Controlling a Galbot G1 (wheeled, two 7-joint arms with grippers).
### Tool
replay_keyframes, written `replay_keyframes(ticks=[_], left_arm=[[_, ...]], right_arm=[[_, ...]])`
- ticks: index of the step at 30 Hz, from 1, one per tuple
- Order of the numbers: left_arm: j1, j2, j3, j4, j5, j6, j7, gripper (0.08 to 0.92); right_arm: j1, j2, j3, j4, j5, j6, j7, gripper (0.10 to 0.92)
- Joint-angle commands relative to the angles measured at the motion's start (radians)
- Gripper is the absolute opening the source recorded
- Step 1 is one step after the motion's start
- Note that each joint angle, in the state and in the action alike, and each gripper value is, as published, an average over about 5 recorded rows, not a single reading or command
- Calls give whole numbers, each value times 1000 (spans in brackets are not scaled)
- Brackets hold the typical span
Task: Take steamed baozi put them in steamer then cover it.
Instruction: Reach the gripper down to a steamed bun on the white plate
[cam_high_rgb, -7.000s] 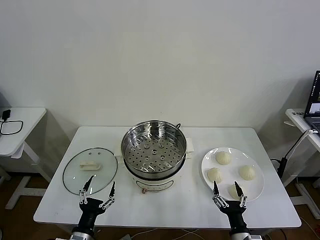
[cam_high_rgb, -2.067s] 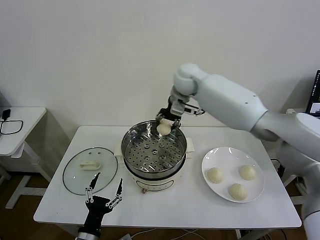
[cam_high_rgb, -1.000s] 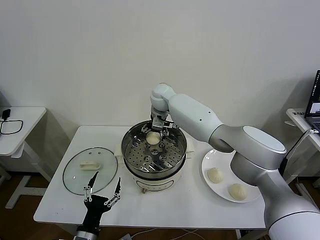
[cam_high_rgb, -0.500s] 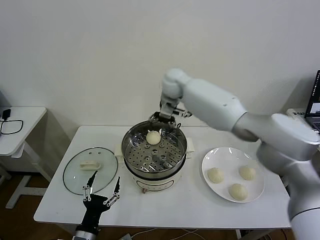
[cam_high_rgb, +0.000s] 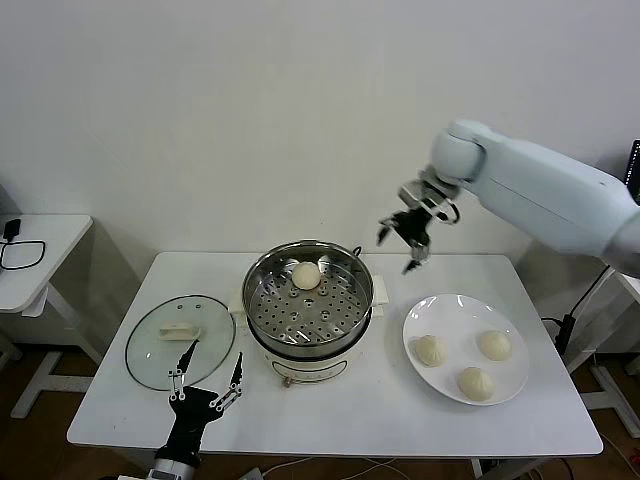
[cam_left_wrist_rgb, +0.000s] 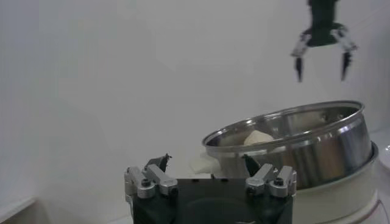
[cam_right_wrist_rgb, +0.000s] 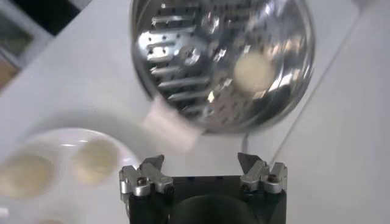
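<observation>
One bun (cam_high_rgb: 306, 274) lay in the steamer (cam_high_rgb: 308, 305); the right claw (cam_high_rgb: 408, 237), open and empty, needed the next bun from the plate (cam_high_rgb: 512, 385). The left claw (cam_high_rgb: 205, 388) waited open at the table's front edge.

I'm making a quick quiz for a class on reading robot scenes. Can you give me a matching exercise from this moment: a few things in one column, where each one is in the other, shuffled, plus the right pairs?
Things:
1. glass lid
2. lone baozi
3. white plate
4. right gripper

Places:
A. on the steamer's perforated tray
B. in the air, open and holding nothing, between steamer and plate
C. flat on the table, on the robot's left of the steamer
D. on the robot's right of the steamer, carrying three baozi

Pairs: 1-C, 2-A, 3-D, 4-B
</observation>
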Motion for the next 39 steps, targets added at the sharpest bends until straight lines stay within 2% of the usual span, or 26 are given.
replay_keyframes(ticks=[1, 17, 39], left_arm=[[-1, 0, 2, 1, 0, 0, 0, 823], [3, -6, -2, -2, 2, 2, -3, 823], [0, -6, -2, 8, 1, 1, -4, 823]], right_arm=[[-48, -158, -134, 53, 128, -156, 56, 823], [-275, -114, -47, 23, 31, -162, 176, 823], [-344, -77, -2, -11, -28, -149, 215, 816]])
